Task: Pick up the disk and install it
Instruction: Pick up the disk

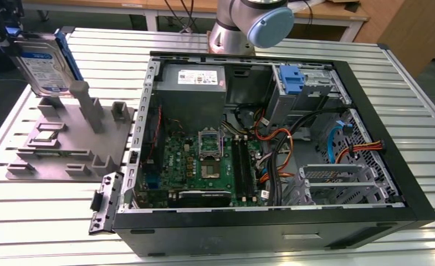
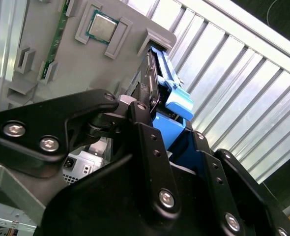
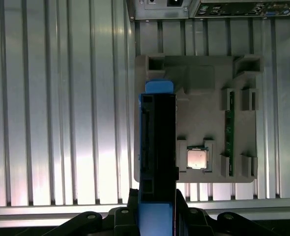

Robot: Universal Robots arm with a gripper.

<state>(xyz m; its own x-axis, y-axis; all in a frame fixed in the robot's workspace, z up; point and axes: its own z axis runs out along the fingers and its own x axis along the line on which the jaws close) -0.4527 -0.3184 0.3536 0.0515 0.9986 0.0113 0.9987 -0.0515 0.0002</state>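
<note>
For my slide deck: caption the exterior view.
The gripper holds the disk on edge over the grey fixture, beside the open computer case.

Slatted metal table [image 1: 40, 221] (computer case [image 1: 276, 235], grey fixture [image 1: 77, 149])

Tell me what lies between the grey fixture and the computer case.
A bare strip of slatted table, shown in the first wrist view.

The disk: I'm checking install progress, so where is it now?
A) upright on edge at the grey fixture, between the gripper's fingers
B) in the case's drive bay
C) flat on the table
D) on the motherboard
A: the exterior view shows the disk standing on edge at the grey fixture, outside the computer case, and in the first wrist view the gripper closes on its two faces.
</note>
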